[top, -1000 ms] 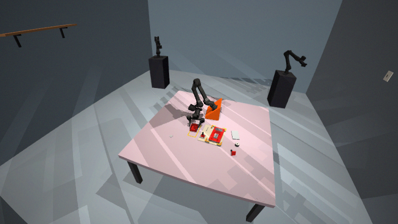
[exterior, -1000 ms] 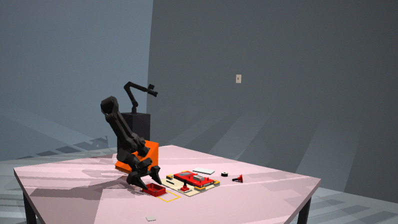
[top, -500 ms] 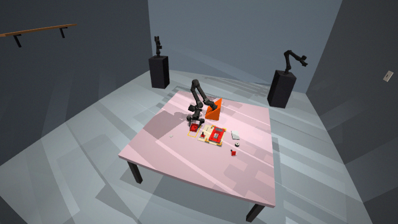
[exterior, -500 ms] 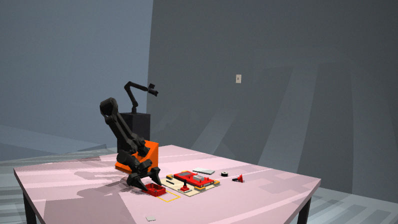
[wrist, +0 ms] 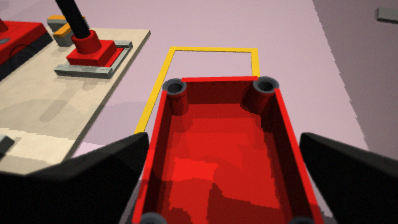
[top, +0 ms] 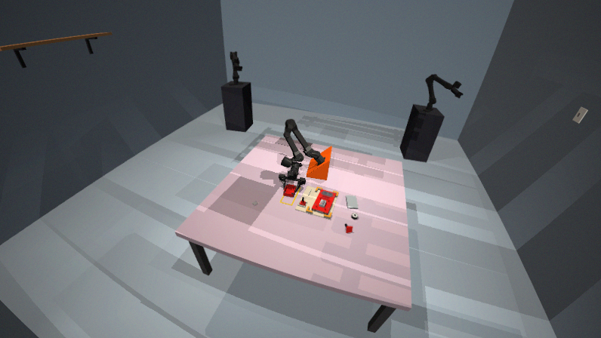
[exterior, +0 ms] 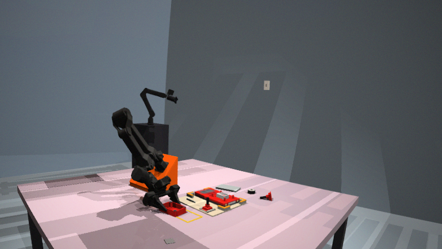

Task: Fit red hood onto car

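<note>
The red hood (top: 289, 191) (exterior: 176, 211) (wrist: 215, 150) lies on the table with its open side and the ringed holes of its corner bosses facing up. My gripper (top: 291, 190) (exterior: 172, 206) (wrist: 222, 140) is open around it, one fingertip close beside each long wall; whether they touch cannot be told. The red chassis (top: 318, 205) (exterior: 202, 194) (wrist: 20, 37) sits in the jig, on a beige board (top: 310, 194) (exterior: 216, 212) (wrist: 30, 115). The grey engine block (top: 322, 203) (exterior: 222, 195) stands on its deck. The pegs are small, and some are hard to make out.
A red-based black lever (top: 303, 202) (exterior: 207, 206) (wrist: 92, 52) stands on the board near the hood. A yellow outline (exterior: 187, 222) (wrist: 215, 49) borders the hood. An orange block (top: 322, 172) (exterior: 172, 173) is behind. A grey plate (top: 352, 201) and wheel (top: 354, 216) lie beyond the jig.
</note>
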You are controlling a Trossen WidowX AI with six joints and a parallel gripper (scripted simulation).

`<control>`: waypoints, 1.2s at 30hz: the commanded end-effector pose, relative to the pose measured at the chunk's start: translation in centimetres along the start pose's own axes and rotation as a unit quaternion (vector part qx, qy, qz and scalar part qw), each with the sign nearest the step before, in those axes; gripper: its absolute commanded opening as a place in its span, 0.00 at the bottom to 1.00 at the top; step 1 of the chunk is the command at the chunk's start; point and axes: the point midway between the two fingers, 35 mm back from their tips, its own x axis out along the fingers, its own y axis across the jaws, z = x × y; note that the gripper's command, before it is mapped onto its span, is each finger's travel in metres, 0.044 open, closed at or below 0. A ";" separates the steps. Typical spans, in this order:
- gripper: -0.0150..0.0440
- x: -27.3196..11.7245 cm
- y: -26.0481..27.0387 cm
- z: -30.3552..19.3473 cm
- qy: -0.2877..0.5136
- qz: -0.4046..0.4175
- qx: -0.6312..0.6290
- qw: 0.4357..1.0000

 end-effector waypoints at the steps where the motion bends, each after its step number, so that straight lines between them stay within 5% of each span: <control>1: 0.81 0.0 0.0 0.0 0.000 0.000 0.000 1.000; 9: 0.72 0.0 0.0 0.0 0.000 0.000 0.000 1.000; 20: 0.25 -0.4 -0.3 1.5 0.000 0.000 -0.001 1.000; 36: 0.25 -1.7 -0.4 4.1 0.000 0.000 -0.001 1.000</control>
